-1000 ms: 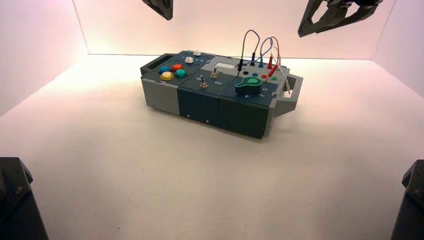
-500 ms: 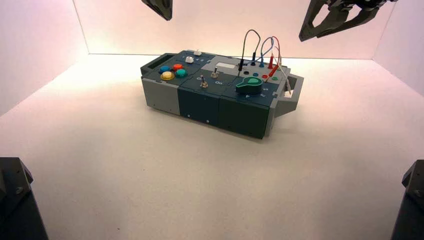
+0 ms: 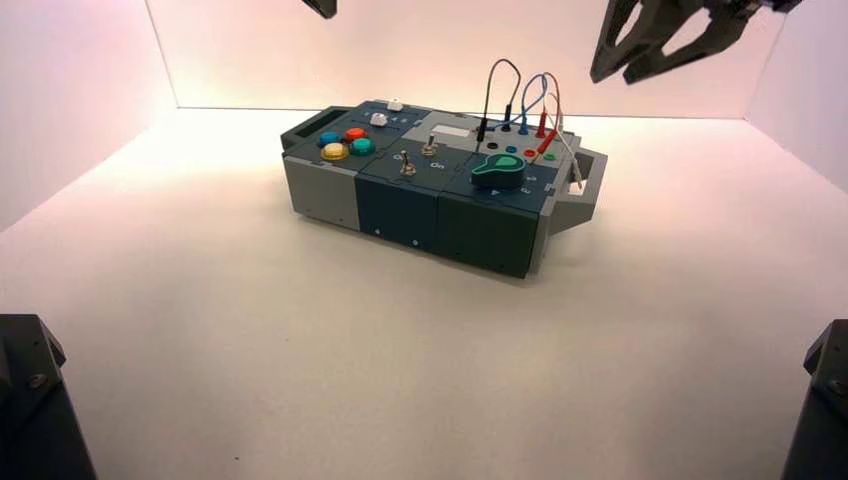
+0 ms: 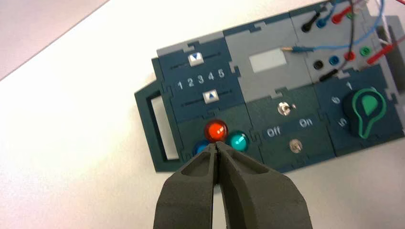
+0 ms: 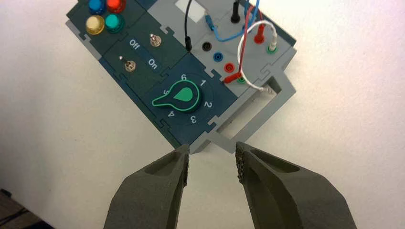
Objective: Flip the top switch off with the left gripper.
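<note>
The top switch (image 4: 285, 109) is a small silvery toggle on the box's middle panel, on the side toward the grey display; it also shows in the high view (image 3: 428, 148) and the right wrist view (image 5: 154, 40). I cannot tell its lever position. A look-alike toggle (image 4: 296, 145) sits beside it, with "Off" and "On" lettered between them. My left gripper (image 4: 217, 145) is shut and empty, high above the box's coloured push buttons; only its tip shows in the high view (image 3: 322, 7). My right gripper (image 5: 212, 155) is open and empty, high over the box's right end (image 3: 617, 72).
The box (image 3: 400, 205) stands turned on the white table. It carries red, blue, teal and yellow push buttons (image 3: 345, 142), two sliders (image 4: 203, 78), a green teardrop knob (image 3: 497, 172) and looped wires (image 3: 520, 95). Handles stick out at both ends, dark teal at the left and grey at the right. White walls enclose the table.
My left gripper has risen until it has almost left the top of the high view. My right gripper has shifted slightly, high on the right. The box has not moved.
</note>
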Tool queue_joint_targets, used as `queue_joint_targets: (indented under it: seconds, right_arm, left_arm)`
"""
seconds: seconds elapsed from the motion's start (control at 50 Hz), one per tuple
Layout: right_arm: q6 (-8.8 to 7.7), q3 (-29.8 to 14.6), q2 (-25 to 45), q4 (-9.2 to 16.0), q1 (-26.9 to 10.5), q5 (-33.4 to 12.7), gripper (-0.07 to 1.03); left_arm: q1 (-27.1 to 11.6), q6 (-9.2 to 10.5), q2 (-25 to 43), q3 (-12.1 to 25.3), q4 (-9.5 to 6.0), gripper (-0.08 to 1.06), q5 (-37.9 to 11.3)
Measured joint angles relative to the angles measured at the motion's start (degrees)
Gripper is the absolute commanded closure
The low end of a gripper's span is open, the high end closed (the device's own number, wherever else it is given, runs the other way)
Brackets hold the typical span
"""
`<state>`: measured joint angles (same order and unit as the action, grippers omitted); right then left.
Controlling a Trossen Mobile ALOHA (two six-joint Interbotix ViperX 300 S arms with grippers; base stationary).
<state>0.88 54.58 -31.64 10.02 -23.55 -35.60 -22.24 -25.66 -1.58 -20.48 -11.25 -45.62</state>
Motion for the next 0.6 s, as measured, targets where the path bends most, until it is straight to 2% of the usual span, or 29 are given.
queue_joint_targets:
  seconds: [0.02,0.16,0.18,0.2,0.24,0.32,0.42,0.46,0.48,0.52,0.6]
  right_arm:
    - [0.00,0.0,0.2,0.0,-0.1,0.0,0.49]
    - [3.69,-0.3,2.6,0.0,0.4,-0.1,0.58]
    - [4.83,-0.3,3.2,0.0,0.6,-0.2,0.59]
    - [4.83,-0.3,3.2,0.0,0.6,-0.2,0.60]
    - [6.86,-0.3,4.0,0.0,1.1,-0.2,0.61]
    - [9.23,-0.3,4.7,0.1,1.7,-0.2,0.63]
    - [11.60,-0.3,5.4,0.0,1.9,-0.2,0.74]
    - [11.95,-0.3,5.5,0.0,1.9,-0.3,0.77]
    - [12.48,-0.3,5.7,0.0,2.0,-0.3,0.84]
    - [13.71,-0.4,6.2,-0.1,2.2,-0.4,0.88]
    - [14.68,-0.4,7.1,0.0,2.5,-0.5,0.93]
  left_arm:
    - [0.0,0.00,-0.1,-0.1,-0.09,1.01,-0.4]
    - [-0.4,0.09,-1.4,-0.4,-0.53,1.01,-2.7]
    - [-0.4,0.09,-1.5,-0.4,-0.70,1.01,-2.9]
    - [-0.6,0.09,-1.8,-0.6,-0.97,1.01,-3.0]
    - [-1.0,0.09,-2.1,-0.7,-1.32,1.01,-3.2]
    - [-1.9,0.35,-2.8,-1.0,-2.46,1.01,-3.5]
    - [-3.3,1.32,-3.5,-1.0,-3.16,1.01,-4.3]
    - [-3.6,1.41,-3.7,-1.0,-3.25,1.01,-4.4]
    - [-3.9,1.58,-3.7,-1.1,-3.25,1.01,-4.5]
    - [-4.3,1.85,-3.9,-1.1,-3.34,1.01,-4.5]
    - [-5.1,3.08,-4.0,-1.4,-3.43,1.01,-4.6]
